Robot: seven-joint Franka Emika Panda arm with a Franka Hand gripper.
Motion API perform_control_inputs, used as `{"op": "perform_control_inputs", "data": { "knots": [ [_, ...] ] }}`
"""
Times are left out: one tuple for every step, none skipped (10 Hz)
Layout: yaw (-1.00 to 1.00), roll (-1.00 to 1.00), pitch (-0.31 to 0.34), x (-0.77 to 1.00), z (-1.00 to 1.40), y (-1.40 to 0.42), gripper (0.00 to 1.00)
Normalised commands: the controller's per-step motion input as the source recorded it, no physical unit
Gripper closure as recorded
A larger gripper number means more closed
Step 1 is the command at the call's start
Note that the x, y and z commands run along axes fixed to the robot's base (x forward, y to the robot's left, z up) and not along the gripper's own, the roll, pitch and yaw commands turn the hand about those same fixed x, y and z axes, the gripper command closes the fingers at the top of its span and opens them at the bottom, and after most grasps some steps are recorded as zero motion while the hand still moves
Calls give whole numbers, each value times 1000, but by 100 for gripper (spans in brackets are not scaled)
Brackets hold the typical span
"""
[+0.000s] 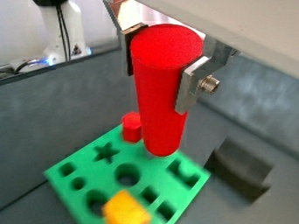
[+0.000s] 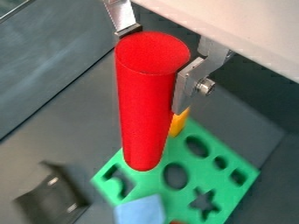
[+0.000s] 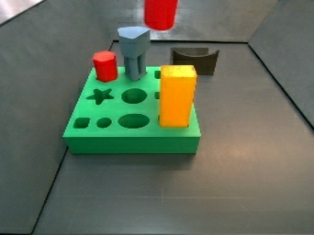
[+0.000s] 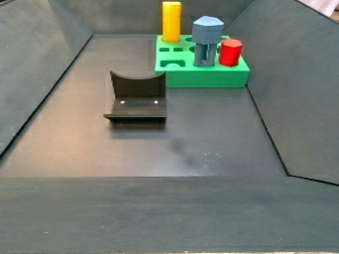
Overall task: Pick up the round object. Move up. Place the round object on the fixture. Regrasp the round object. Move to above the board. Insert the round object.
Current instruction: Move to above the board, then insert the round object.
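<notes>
Gripper (image 1: 163, 66): silver fingers clamped on smooth red cylinder peg (image 1: 160, 87), upright, above thick green holed board (image 1: 82, 179).

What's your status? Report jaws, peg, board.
Gripper above the board, jaws shut on the red cylinder peg. Peg upright, clear of the holes. Orange block, blue-grey prism, red hexagonal peg already on board.

Round object (image 1: 158, 87) smooth matt plastic, apparently; gripper (image 1: 163, 61) fingers (image 1: 194, 83) bare metal.
</notes>
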Motion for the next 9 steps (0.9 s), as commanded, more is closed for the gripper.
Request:
{"op": "perform_control_inputs", "data": {
  "knots": [
    [-102,-746,-103,-153,21,-31,100],
    [-65,-510,-71,-112,23,-21,100],
    [-39,-332,-55,-82,9,-11,100],
    [0,-11,0,0,-11,0,100],
    [0,-6,-9,-9,0,0,100],
    [0,16,36,0,-37,0,100],
    [0,-183,84,-9,-603,337,100],
    [-260,-264,94,-46,-617,471,100],
    [-297,-244,116,-129,-634,531,100]
  ]
}}
